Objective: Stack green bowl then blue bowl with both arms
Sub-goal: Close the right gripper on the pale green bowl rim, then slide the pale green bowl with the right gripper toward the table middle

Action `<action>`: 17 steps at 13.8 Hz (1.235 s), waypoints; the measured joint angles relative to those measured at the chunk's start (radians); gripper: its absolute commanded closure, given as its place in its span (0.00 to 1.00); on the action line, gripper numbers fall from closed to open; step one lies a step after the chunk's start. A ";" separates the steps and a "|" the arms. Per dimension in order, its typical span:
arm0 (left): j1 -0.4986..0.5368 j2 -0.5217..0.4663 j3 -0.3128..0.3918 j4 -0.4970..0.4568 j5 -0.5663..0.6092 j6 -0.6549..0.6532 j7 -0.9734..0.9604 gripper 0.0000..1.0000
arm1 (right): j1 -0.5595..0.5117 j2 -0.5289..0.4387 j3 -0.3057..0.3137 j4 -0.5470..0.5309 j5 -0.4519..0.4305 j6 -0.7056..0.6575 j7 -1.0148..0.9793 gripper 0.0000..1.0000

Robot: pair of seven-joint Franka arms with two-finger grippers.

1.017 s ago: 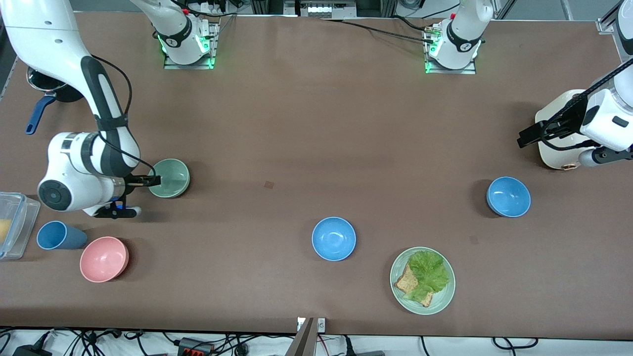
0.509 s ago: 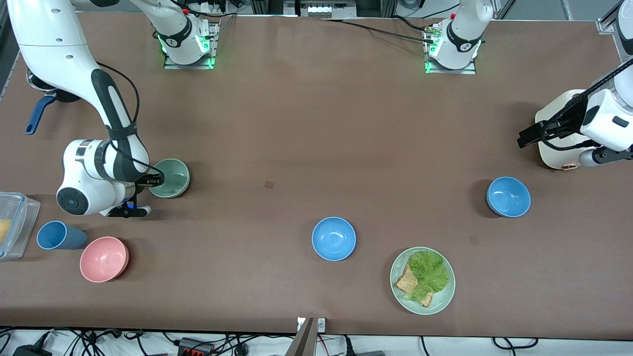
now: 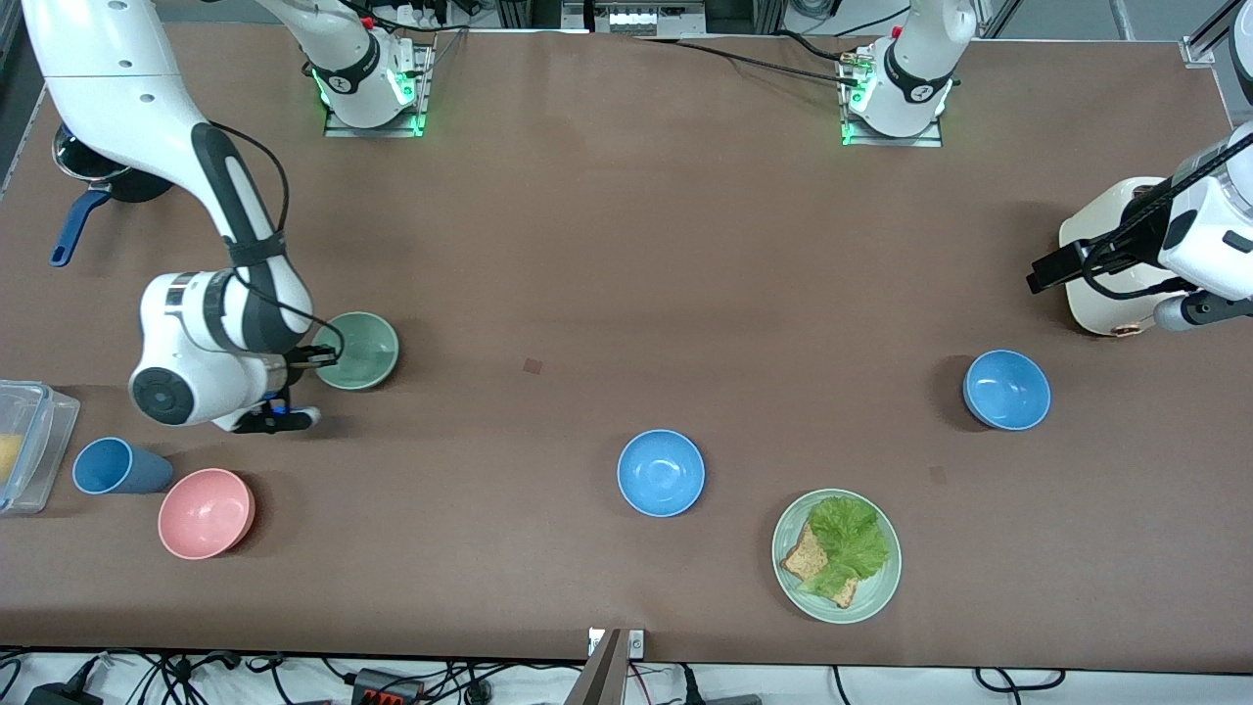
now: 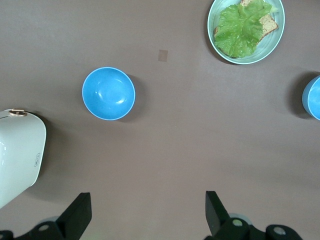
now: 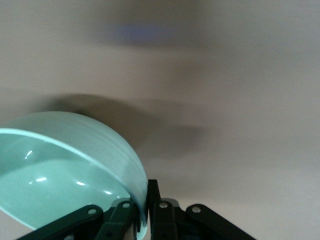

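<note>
The pale green bowl (image 3: 362, 350) is near the right arm's end of the table. My right gripper (image 3: 318, 357) is shut on its rim, one finger inside and one outside. In the right wrist view the green bowl (image 5: 65, 165) hangs tilted from the right gripper (image 5: 144, 205). One blue bowl (image 3: 661, 473) sits mid-table, close to the front camera. The other blue bowl (image 3: 1006, 390) lies toward the left arm's end. My left gripper (image 4: 147, 200) is open and empty, high over bare table, with that blue bowl (image 4: 108, 93) in its view.
A green plate (image 3: 876, 597) with lettuce and toast lies beside the middle blue bowl. A pink bowl (image 3: 207, 513), a blue cup (image 3: 119, 466) and a clear container (image 3: 24, 446) crowd the right arm's end. A white appliance (image 3: 1106, 255) stands under the left arm.
My right gripper has shut on the green bowl's rim and carried it a little toward the left arm's end. The left arm has shifted only slightly.
</note>
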 measured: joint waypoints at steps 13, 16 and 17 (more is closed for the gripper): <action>0.000 0.002 0.000 0.000 0.000 0.000 0.000 0.00 | 0.204 -0.011 0.290 0.058 0.123 0.021 0.390 1.00; 0.001 0.003 0.000 0.000 0.000 0.000 0.000 0.00 | 0.309 0.052 0.290 0.063 0.134 0.112 0.516 1.00; 0.001 0.004 0.001 0.000 0.000 0.000 0.000 0.00 | 0.335 0.071 0.290 0.066 0.134 0.140 0.546 1.00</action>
